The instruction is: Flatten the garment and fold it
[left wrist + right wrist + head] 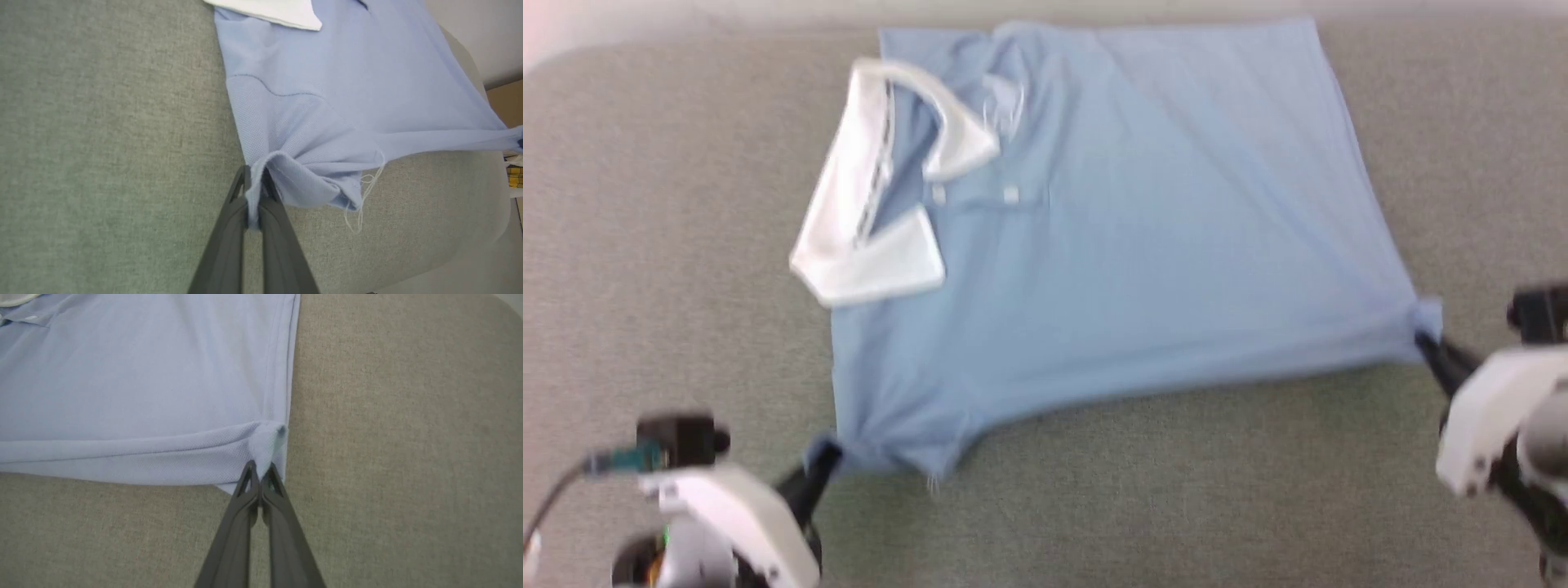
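Garment (1127, 245) lies crosswise, collar (845, 220) toward the robot's left.

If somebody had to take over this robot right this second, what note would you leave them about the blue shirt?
Left gripper: shut on the garment at its near corner on the collar side; the cloth is bunched there.
Right gripper: shut on the near hem corner.
The garment lies front up on the grey fabric surface, with the white collar toward the robot's left. Its near edge is stretched between the two grippers.
Done: mostly flattened.
Left: smooth the bunching at the left grip, then fold. I can't tell whether the sleeves are already tucked under.
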Available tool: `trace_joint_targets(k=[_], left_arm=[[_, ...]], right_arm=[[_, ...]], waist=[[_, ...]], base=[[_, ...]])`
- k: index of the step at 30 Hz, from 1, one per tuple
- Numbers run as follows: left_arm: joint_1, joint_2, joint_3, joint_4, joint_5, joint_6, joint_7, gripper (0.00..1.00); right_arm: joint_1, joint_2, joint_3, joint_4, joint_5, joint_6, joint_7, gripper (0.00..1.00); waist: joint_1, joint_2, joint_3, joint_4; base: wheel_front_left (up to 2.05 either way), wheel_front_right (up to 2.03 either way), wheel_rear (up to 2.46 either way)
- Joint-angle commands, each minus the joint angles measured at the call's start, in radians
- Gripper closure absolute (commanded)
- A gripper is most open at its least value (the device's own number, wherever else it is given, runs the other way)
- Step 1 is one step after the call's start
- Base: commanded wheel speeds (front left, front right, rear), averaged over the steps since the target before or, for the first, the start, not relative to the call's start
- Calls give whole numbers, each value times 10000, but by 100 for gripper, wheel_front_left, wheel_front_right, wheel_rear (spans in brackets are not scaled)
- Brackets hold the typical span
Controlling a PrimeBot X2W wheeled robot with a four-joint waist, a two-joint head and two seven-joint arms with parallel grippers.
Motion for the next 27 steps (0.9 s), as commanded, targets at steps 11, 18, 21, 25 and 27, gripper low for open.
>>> trace_joint_targets(k=[11, 18, 21, 25, 27], left_arm=[[2389, -746, -89, -292, -59, 480, -701, 100], [1828, -1105, -550, 142, 1884, -100, -3711, 100], [1317, -1422, -635, 487, 2899, -59, -5559, 100], [497, -1538, -824, 938, 3952, -97, -7110, 100], [7, -1506, -839, 1103, 4390, -96, -7354, 100]], right_arm=[[2768, 1385, -1185, -832, -920, -21, 78, 100], [3081, 1708, -748, -160, -1409, -21, -2868, 100], [2958, 1835, -513, 171, -1692, -21, -4408, 100], [2543, 1934, -299, 496, -1944, -21, -5646, 100], [2250, 1907, -257, 576, -2054, -21, -5879, 100]], waist=[[4, 0, -508, 76], [4, 0, -390, 108], [4, 0, -325, 53], [4, 0, -231, -45], [4, 0, -165, -96]], base=[[0, 0, 0], [0, 0, 0], [0, 0, 0], [0, 0, 0], [0, 0, 0]])
